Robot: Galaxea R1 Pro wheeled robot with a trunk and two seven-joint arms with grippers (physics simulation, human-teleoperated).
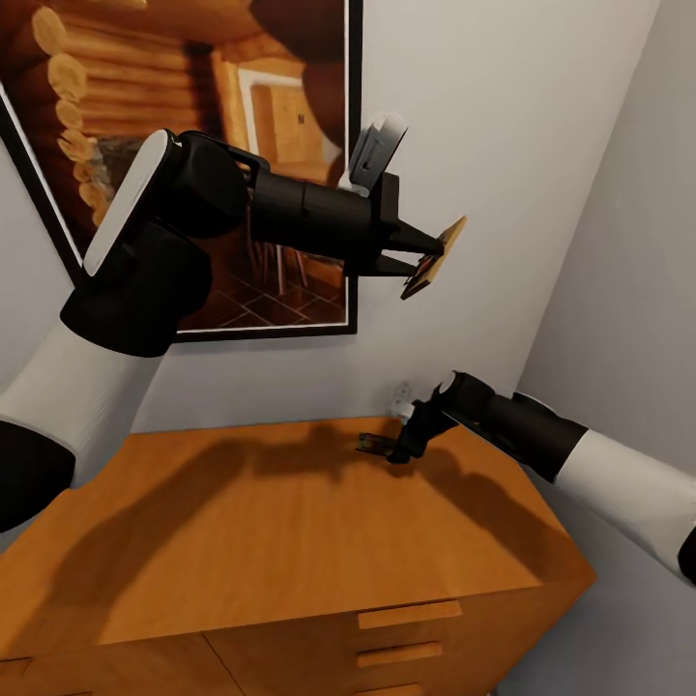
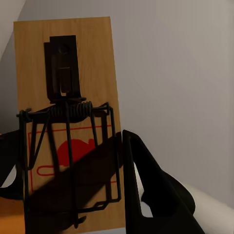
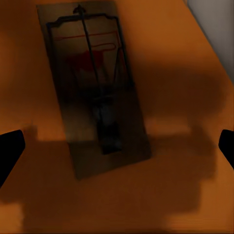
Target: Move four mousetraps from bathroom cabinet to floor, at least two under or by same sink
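Observation:
My left gripper (image 1: 425, 253) is raised in front of the wall and is shut on a tan mousetrap (image 1: 437, 255), held on edge in the air. In the left wrist view that mousetrap (image 2: 68, 97) stands upright between the dark fingers (image 2: 146, 185), showing its metal spring and red print. My right gripper (image 1: 372, 447) hovers low over the back of the orange-brown cabinet (image 1: 242, 522) top. In the right wrist view a second mousetrap (image 3: 92, 87) lies flat on the cabinet (image 3: 185, 73) in shadow, and the right gripper (image 3: 117, 146) is open above it, its fingertips wide apart.
A large framed picture (image 1: 193, 145) of a log interior hangs on the grey wall behind the left arm. The room's corner and side wall (image 1: 628, 242) stand close on the right. The cabinet front has drawers with bar handles (image 1: 410, 615).

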